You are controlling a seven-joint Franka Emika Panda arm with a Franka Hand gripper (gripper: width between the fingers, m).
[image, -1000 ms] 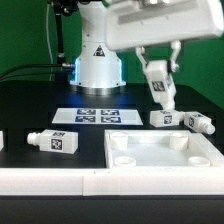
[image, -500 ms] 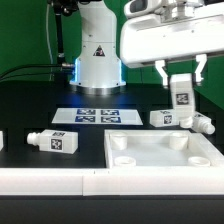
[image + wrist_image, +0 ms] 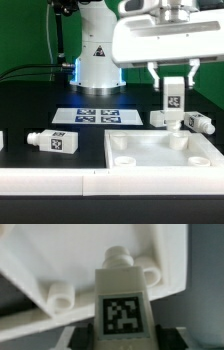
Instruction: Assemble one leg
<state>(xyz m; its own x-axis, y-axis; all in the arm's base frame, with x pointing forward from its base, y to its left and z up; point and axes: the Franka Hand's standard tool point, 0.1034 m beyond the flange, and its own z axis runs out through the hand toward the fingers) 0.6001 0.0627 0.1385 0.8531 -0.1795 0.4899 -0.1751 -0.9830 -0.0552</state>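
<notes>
My gripper [image 3: 173, 76] is shut on a white leg [image 3: 173, 103] with a black-and-white tag. It holds the leg upright above the far right corner of the white tabletop [image 3: 160, 158]. In the wrist view the leg [image 3: 122, 297] runs between my two black fingers [image 3: 82, 337], and its threaded tip points past the raised corner sockets at the tabletop's open middle. The tip looks just above the tabletop; I cannot tell whether it touches. Three more legs lie on the table: one at the exterior view's left [image 3: 53, 141], two behind the tabletop [image 3: 160, 117] [image 3: 199, 123].
The marker board [image 3: 95, 116] lies flat behind the tabletop, in front of the robot base [image 3: 97, 60]. Another white piece [image 3: 2, 141] shows at the left edge of the exterior view. A white rail [image 3: 60, 182] runs along the table's front.
My gripper has turned the leg from tilted to upright, swung it to the exterior view's right, then brought it back a little left and lower over the tabletop's far right corner.
</notes>
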